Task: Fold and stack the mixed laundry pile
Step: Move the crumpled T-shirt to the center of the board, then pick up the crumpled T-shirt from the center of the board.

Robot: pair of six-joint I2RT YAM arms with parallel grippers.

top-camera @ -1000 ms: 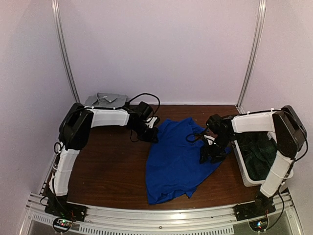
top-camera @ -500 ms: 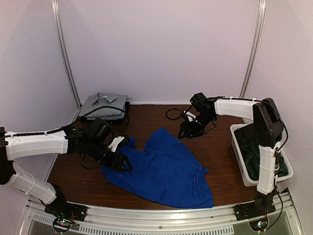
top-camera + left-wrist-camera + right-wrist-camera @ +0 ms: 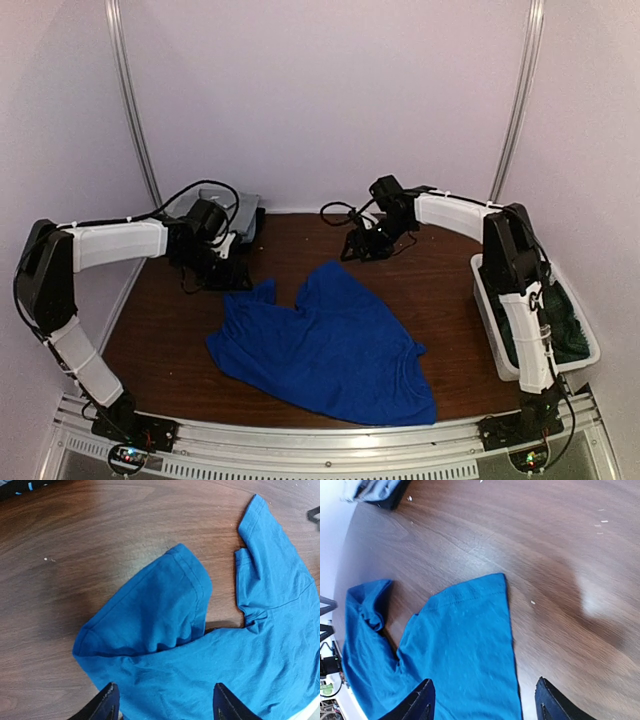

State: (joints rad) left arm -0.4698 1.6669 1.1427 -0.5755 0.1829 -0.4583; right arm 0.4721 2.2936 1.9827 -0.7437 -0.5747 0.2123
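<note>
The blue shirt lies spread on the table, sleeves far, hem near. Your left fingers hang wide and empty over one sleeve; your right fingers, likewise, over the other.

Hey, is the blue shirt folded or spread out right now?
Spread out. The blue shirt lies open on the table, both sleeves showing at its far edge, slightly wrinkled, with no fold made yet.
</note>
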